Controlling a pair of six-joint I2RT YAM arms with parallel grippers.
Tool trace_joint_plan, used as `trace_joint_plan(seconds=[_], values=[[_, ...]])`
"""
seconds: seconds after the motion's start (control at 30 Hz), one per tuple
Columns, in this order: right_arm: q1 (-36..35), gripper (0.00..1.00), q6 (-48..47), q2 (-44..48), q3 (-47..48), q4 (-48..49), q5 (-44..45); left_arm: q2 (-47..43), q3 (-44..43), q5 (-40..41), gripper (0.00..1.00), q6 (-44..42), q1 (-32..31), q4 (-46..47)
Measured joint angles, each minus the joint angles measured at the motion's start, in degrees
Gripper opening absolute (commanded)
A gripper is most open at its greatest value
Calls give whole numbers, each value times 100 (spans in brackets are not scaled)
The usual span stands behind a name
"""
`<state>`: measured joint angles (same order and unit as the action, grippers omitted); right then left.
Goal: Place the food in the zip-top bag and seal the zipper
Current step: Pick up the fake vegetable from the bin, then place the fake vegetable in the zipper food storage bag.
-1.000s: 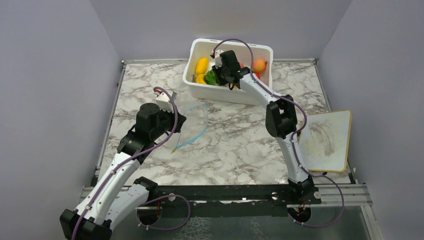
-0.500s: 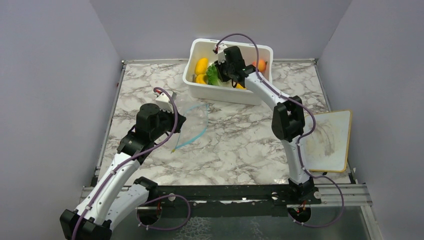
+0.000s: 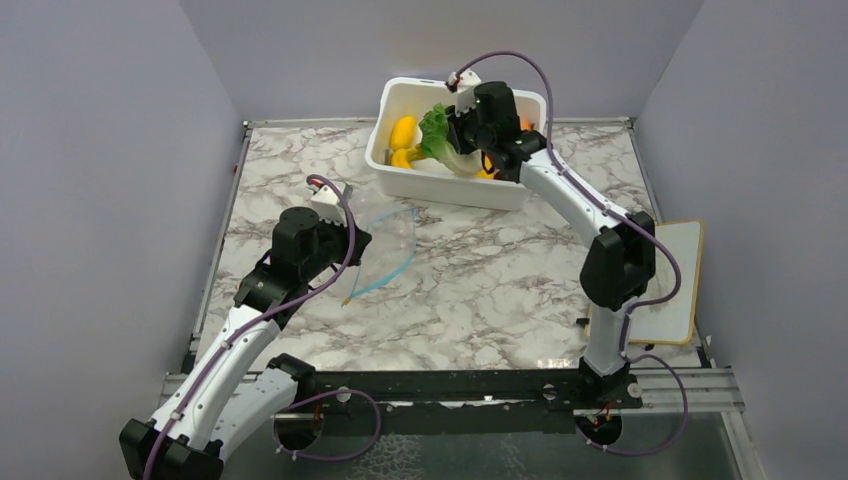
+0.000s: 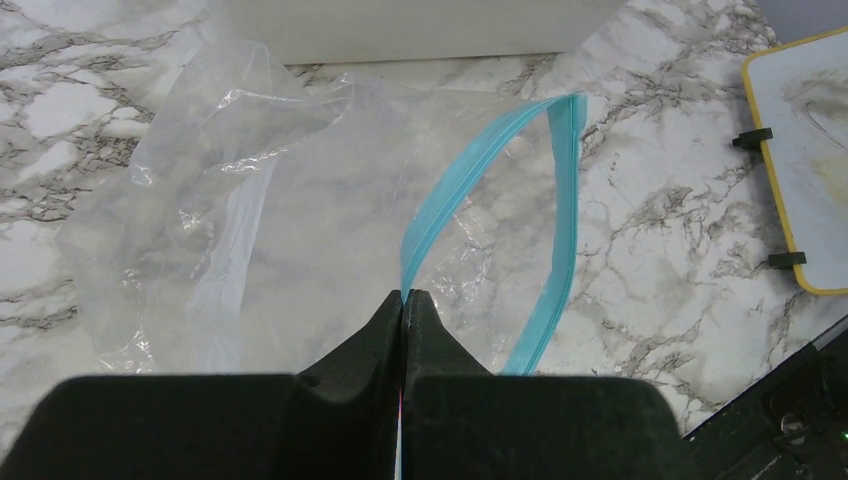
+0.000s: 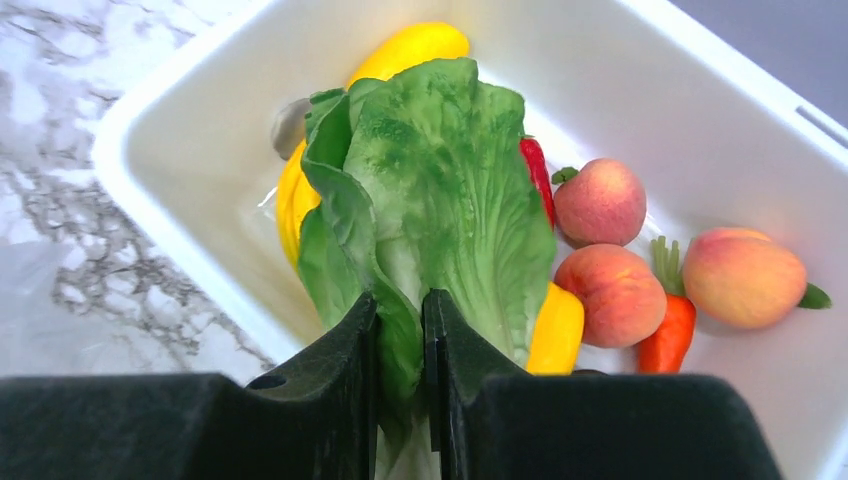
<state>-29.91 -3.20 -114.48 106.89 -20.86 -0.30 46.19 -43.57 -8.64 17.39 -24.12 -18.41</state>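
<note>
Over the white tub (image 3: 452, 188), right gripper (image 5: 400, 312) pinches the lettuce (image 5: 440, 190) by its middle. Leaves hang above the tub's left half, clear of the other food. Inside the tub: three peaches (image 5: 600, 200) toward its right side, a carrot (image 5: 668, 335) between two of them, a red chili (image 5: 537, 172) just beside the lettuce, and a yellow fruit (image 5: 410, 48) at the left end. On the near side of the tub, the zip-top bag (image 4: 250, 200) hangs crinkled over the marble table (image 3: 480, 290), mouth gaping, well apart from the lettuce. Left gripper (image 4: 403, 300) is pressed together on the zipper (image 4: 470, 175), holding one strip. The other strip bows away, and both meet at a corner just in front of the tub.
</note>
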Motion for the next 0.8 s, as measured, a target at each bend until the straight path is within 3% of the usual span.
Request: trace_joint_plan(seconds=[0.4,0.57,0.8], values=[[0,2,321,2098,-2024,852,-245,133,2,57,0,55,0,2],[0,1,680,3165,-3285,1445,-713,122,2,46,0,280,0,72],[-4,1,1038,4258,-4107,2041,-1429,107,0,-313,0,828,0,125]])
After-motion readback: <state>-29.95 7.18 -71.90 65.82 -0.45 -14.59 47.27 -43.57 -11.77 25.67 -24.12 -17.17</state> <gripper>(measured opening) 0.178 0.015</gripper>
